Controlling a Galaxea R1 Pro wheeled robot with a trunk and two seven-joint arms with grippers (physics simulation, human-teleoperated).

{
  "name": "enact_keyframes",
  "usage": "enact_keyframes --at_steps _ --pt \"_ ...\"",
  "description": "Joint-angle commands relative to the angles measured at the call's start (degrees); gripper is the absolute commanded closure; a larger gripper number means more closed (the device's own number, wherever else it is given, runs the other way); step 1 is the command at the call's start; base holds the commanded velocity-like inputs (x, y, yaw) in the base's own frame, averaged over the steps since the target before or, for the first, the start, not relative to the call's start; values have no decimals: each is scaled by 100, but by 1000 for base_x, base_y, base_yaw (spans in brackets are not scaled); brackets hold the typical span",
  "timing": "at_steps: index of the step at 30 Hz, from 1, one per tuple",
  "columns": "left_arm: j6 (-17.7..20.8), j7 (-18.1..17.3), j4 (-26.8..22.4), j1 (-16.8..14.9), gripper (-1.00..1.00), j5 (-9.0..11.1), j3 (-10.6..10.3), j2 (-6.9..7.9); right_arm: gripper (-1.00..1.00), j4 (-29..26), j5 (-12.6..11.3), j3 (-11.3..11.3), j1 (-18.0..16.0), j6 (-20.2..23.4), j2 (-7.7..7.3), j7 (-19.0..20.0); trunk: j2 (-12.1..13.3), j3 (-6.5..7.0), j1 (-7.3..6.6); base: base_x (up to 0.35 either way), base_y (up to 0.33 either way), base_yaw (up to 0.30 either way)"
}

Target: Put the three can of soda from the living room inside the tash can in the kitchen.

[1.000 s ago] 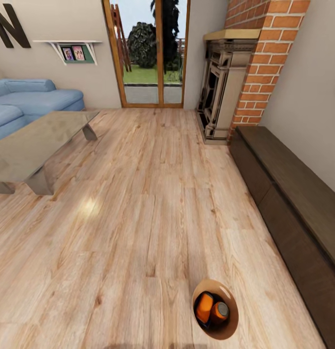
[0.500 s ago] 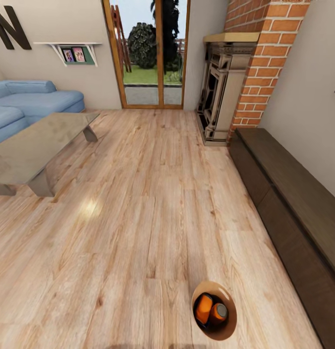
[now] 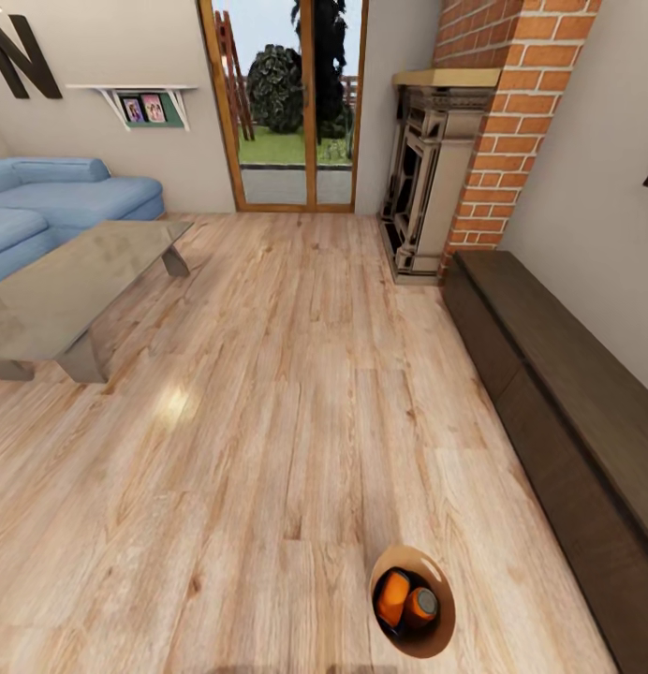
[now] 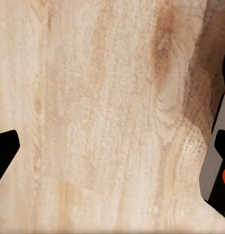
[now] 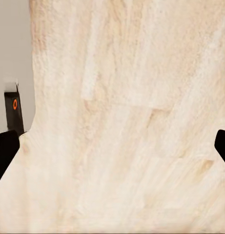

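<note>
Trash can [image 3: 413,601]: on living-room plank floor [image 3: 268,421] beside low cabinet [image 3: 567,402], two orange cans [image 3: 405,599] inside; both grippers spread, empty; approach squarely, grip rim firmly before hauling kitchenward.

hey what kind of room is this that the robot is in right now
Most likely a living room. A blue sofa sits beside a glass coffee table, a fireplace stands against a red brick column, and glass doors open onto a garden.
</note>
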Motion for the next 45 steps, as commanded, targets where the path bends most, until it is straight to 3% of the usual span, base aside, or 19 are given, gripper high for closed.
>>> enact_keyframes --at_steps 1,9,13,19,33,42,45 --pt "-3 0 0 10 -100 0 -1 0 -100 0 -1 -1 27 -16 -14 0 42 19 -23 0 0 0" --pt "-7 0 -2 46 -100 -39 -22 -101 -100 -4 -48 -9 124 -273 -48 0 362 162 -198 0 0 0" --pt "-10 0 -5 50 -100 -51 -26 -174 -100 -6 -313 -10 133 -310 -42 5 523 234 -286 0 0 0" --pt "-7 0 -7 51 -100 -56 -32 -284 -100 -27 -458 -4 135 -322 -2 8 763 342 -418 0 0 0" --pt "-2 13 -8 49 -100 -48 -36 -404 -100 -86 -503 -1 136 -333 32 8 763 342 -418 0 0 0" --pt "25 25 -6 43 -100 -26 -15 -405 -100 -185 -508 -1 136 -329 142 6 763 342 -418 0 0 0" --pt "28 26 -7 42 -100 -24 -13 -405 -100 -336 -508 -5 136 -307 250 -5 763 342 -418 0 0 0"
